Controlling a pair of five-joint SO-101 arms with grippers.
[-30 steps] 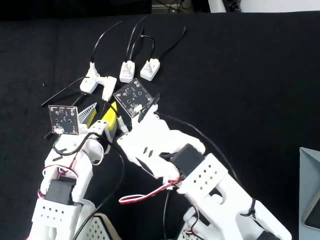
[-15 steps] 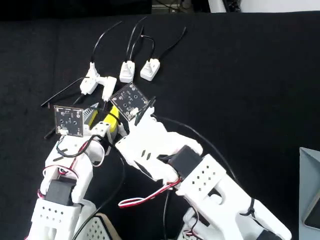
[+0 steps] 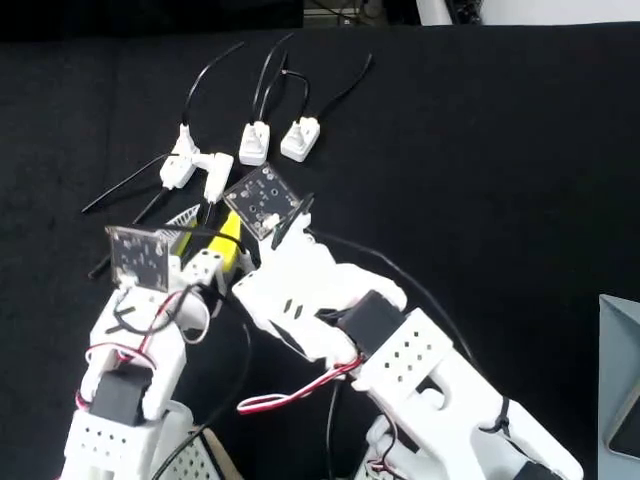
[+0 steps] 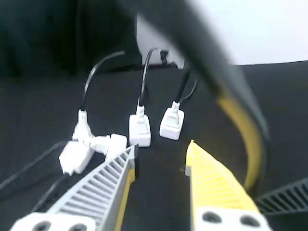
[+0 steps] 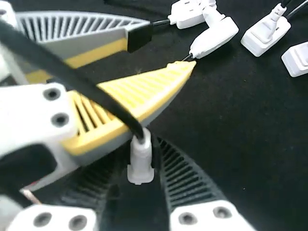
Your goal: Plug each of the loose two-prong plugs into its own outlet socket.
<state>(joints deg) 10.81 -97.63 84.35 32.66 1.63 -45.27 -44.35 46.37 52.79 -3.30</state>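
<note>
Right pincer (image 5: pixel 141 150) clamps a plug (image 5: pixel 140 166) behind the left pincer (image 4: pixel 161 149), empty with fingers (image 4: pixel 207 178) parted.

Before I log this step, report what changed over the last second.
The left gripper drew back toward its arm's base, wrist tipping, fingers open. The right gripper edged slightly toward it early on, then held; its fingers are shut on a plug. The plugs on the table stayed put.
</note>
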